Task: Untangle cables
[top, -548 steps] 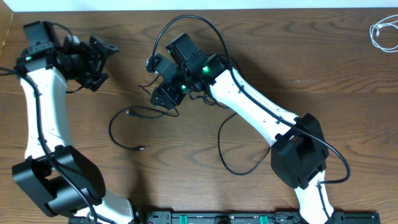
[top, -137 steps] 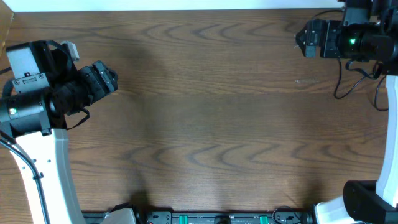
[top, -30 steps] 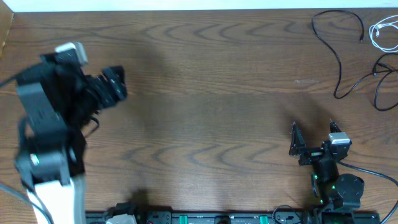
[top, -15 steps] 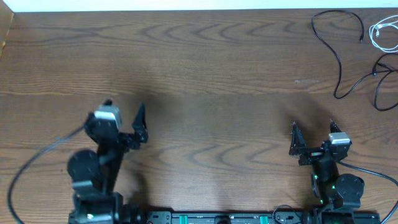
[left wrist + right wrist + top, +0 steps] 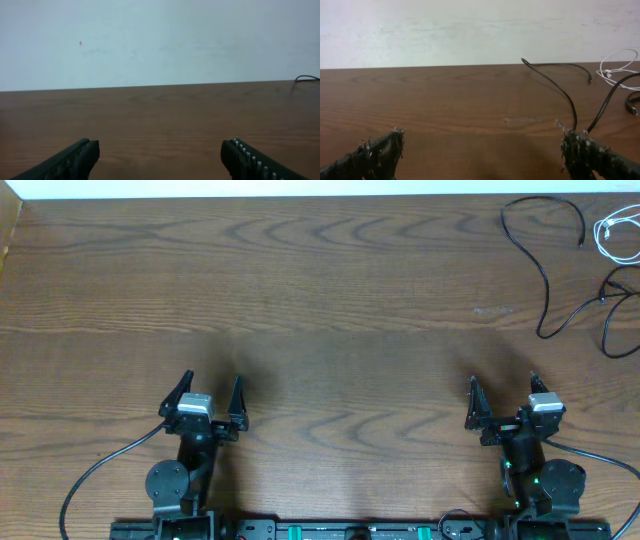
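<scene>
After folding down within the last second, parked left gripper level with right gripper, well to its left; jaws wide on both, gripping nothing. Seeing cables far beyond right gripper, up to its right: black loops spread loose, white cable apart beside them. Probably untangled, task likely done

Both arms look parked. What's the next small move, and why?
Probably none: the job looks done. The left claw and right claw are open, empty and at the near edge, while the white cable and two black cables lie spread out in the far right corner. Whether the black ones touch is unclear.
</scene>
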Tool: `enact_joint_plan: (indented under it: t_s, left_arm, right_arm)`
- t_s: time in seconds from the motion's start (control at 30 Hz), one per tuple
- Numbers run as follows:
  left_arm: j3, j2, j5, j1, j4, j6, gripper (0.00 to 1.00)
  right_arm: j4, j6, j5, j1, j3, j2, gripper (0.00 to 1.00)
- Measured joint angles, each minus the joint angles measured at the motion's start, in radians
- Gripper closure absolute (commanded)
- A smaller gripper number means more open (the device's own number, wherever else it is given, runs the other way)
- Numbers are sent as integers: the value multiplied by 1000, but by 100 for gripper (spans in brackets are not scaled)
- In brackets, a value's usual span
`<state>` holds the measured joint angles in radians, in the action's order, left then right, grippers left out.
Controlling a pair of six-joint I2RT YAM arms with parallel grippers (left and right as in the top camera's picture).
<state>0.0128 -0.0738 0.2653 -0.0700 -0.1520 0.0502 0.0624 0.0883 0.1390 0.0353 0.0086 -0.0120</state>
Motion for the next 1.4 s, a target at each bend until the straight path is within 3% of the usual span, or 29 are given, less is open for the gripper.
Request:
enact_joint_plan:
  t_s: [0.37, 1.4]
  left_arm:
    - [1, 61, -67, 3, 159, 2, 16]
    - [9, 63, -81, 3, 172, -1, 16]
  right_arm:
    - [0, 0, 0, 0, 0, 0, 1]
    - [0, 0, 0, 0, 0, 0, 1]
